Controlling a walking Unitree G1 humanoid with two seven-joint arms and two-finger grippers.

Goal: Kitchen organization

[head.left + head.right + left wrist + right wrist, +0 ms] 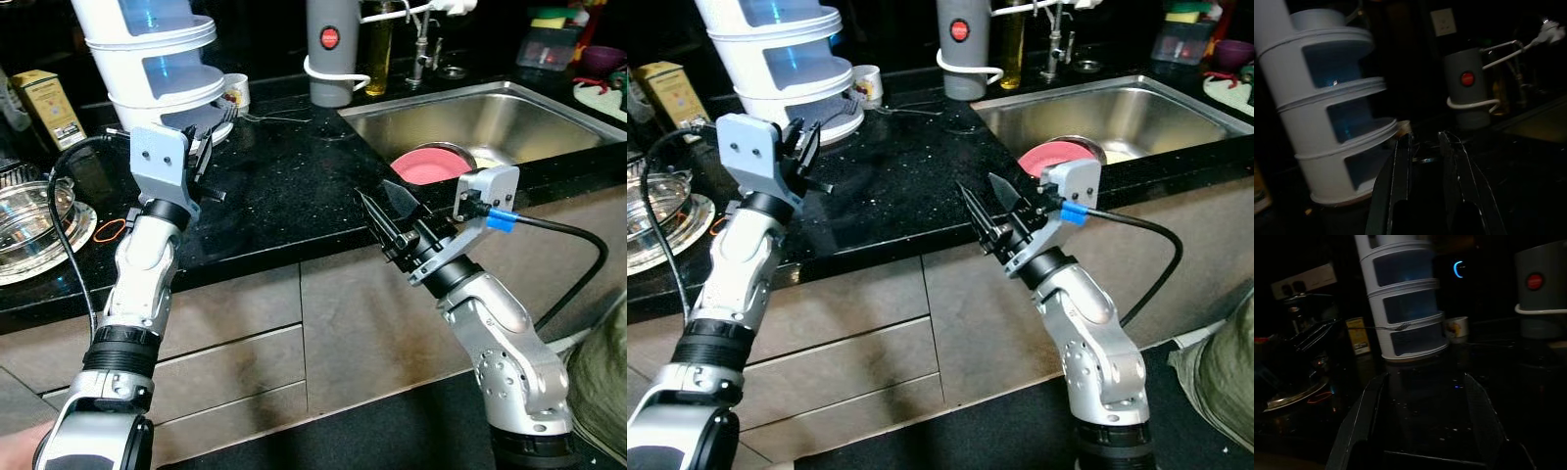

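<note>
Black counter [284, 186] carries the white tiered rack [157, 59] at its back-left — straight ahead of the left gripper [204, 147], fingers slightly parted and holding a fork, so it's nearer than the right gripper [392, 217], splayed wide, empty, at the counter's front edge.

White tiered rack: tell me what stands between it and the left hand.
The fork held in the left hand. The left hand hovers just in front of the white tiered rack, fingers slightly apart, with the held fork sticking out between them.
</note>
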